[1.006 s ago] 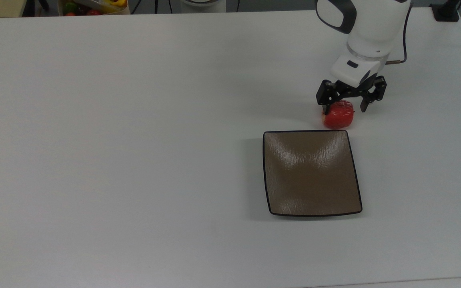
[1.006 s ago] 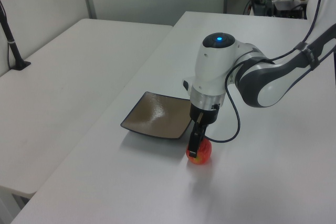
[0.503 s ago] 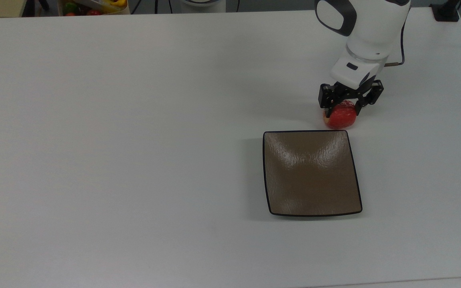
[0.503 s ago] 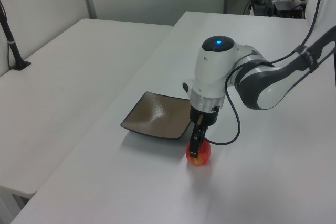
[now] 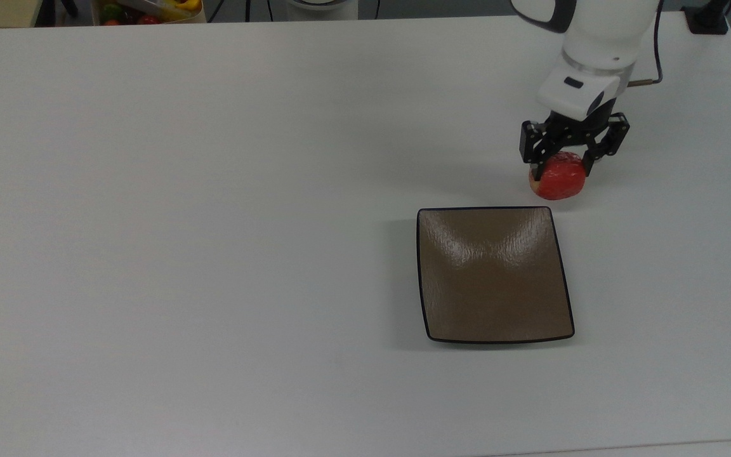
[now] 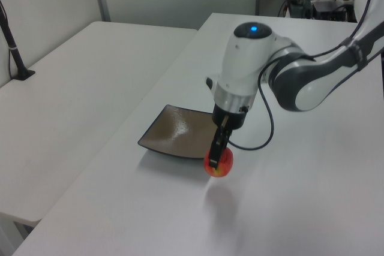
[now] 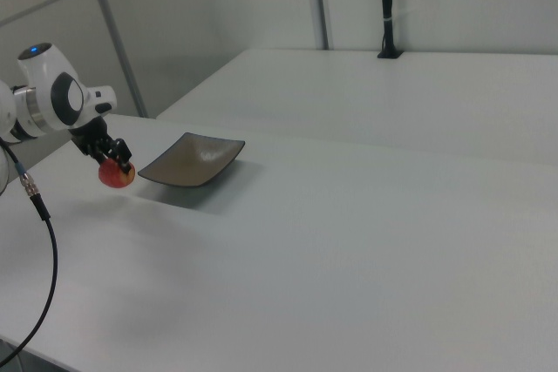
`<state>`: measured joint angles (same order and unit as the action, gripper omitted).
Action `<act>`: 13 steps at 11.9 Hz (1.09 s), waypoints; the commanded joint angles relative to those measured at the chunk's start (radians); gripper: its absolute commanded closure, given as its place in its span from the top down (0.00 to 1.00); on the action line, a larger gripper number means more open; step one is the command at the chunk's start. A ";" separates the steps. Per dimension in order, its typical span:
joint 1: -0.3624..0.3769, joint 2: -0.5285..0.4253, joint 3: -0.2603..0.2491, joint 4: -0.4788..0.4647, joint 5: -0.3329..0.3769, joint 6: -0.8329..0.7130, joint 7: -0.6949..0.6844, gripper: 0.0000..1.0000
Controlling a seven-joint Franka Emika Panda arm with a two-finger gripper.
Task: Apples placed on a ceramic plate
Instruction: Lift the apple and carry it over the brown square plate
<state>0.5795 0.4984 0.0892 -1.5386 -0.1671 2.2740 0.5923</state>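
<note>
My gripper (image 5: 561,169) is shut on the small red apple (image 5: 559,178), which hangs a little above the white table, just beyond the far right corner of the ceramic plate (image 5: 492,279) in the top view. The plate is square, glossy brown with a dark rim, and holds nothing. In the left view the apple (image 6: 219,163) hangs off the plate's (image 6: 177,131) near right corner with its shadow on the table below, under the gripper (image 6: 216,155). In the right view the gripper (image 7: 114,163) holds the apple (image 7: 117,176) to the left of the plate (image 7: 192,160).
A box of small mixed fruits (image 5: 144,10) sits past the table's far left edge in the top view. A black post base (image 5: 707,19) stands at the far right corner. The arm's cable (image 6: 264,142) loops beside the wrist. A second table (image 6: 78,70) adjoins.
The fingers closed on the apple, which rose off the table and shifted slightly toward the top view's right and far side with the gripper.
</note>
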 commanded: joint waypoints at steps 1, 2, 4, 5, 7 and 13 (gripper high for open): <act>-0.015 -0.043 0.003 0.007 -0.020 0.016 0.035 0.64; -0.042 -0.043 0.003 0.021 -0.023 0.027 0.034 0.64; -0.070 -0.032 -0.009 0.038 -0.038 0.077 0.034 0.64; -0.090 -0.031 -0.011 0.035 -0.054 0.105 0.034 0.64; -0.127 -0.005 -0.012 0.035 -0.075 0.154 0.034 0.64; -0.127 0.026 -0.019 0.031 -0.132 0.160 0.037 0.89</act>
<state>0.4419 0.5277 0.0759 -1.5057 -0.2698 2.4197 0.6028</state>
